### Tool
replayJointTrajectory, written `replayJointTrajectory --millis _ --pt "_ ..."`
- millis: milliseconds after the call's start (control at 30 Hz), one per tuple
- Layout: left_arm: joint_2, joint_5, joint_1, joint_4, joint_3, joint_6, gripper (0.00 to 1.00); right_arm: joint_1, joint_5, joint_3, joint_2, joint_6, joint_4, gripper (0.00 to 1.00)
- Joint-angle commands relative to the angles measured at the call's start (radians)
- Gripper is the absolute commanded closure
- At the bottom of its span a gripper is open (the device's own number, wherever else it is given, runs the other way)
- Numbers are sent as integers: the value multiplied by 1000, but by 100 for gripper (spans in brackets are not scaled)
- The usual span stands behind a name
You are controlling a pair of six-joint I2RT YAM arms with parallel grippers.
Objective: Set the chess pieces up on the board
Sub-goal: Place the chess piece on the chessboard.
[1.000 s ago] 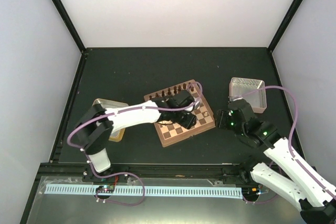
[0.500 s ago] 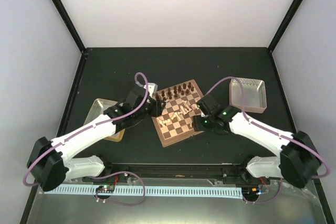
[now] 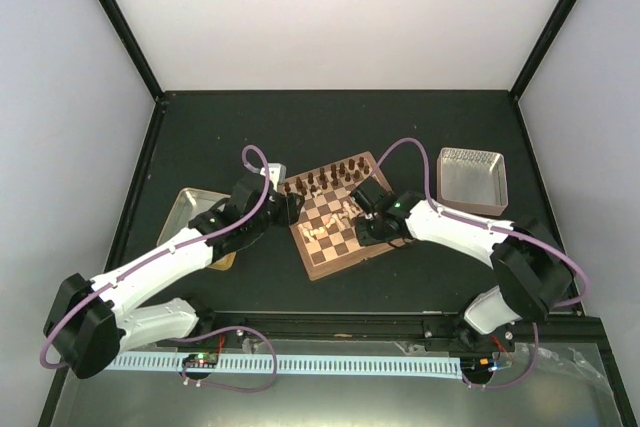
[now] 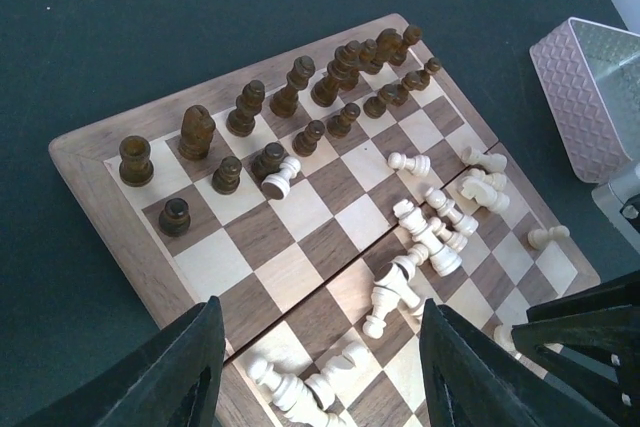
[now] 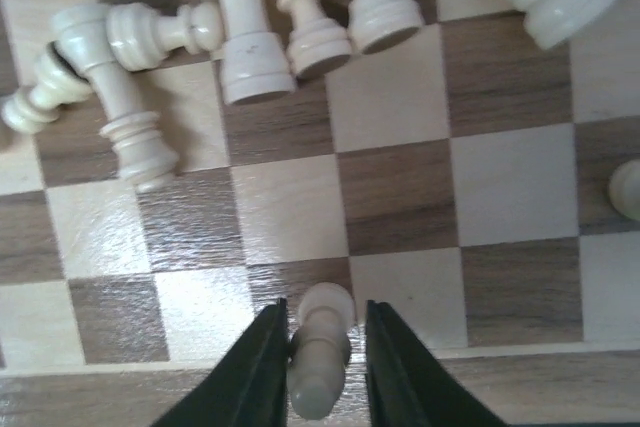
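The board (image 3: 318,269) lies tilted at the table's middle. Dark chessmen (image 4: 300,77) stand along its far rows. Cream chess pieces (image 4: 430,237) lie toppled in a heap near its centre, and a few more (image 4: 300,382) by the near edge. My left gripper (image 4: 322,305) hangs open above the board's left corner (image 3: 290,209), nothing between its fingers. My right gripper (image 5: 322,322) is low over the board's right side (image 3: 362,215), its fingers pressed close around one cream pawn (image 5: 322,347) by the border.
A metal tray (image 3: 190,209) sits left of the board, partly under my left arm. A pale patterned tray (image 3: 472,179) stands to the right, also in the left wrist view (image 4: 600,87). Black posts and white walls ring the dark table.
My left arm pulled back from over the board to its left corner, jaws a little wider. My right arm swung in from near the right tray and narrowed its jaws around a cream pawn.
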Motion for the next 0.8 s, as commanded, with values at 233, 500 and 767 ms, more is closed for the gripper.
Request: replayJointTrajectory --millis 233,500,767 --pt "14 23 10 31 4 -10 46 9 149 9 1 26 -62 83" --pt "29 38 11 33 6 -13 46 9 167 3 8 28 -58 82" --pt "15 28 11 21 6 -12 46 2 126 66 -81 3 -60 57"
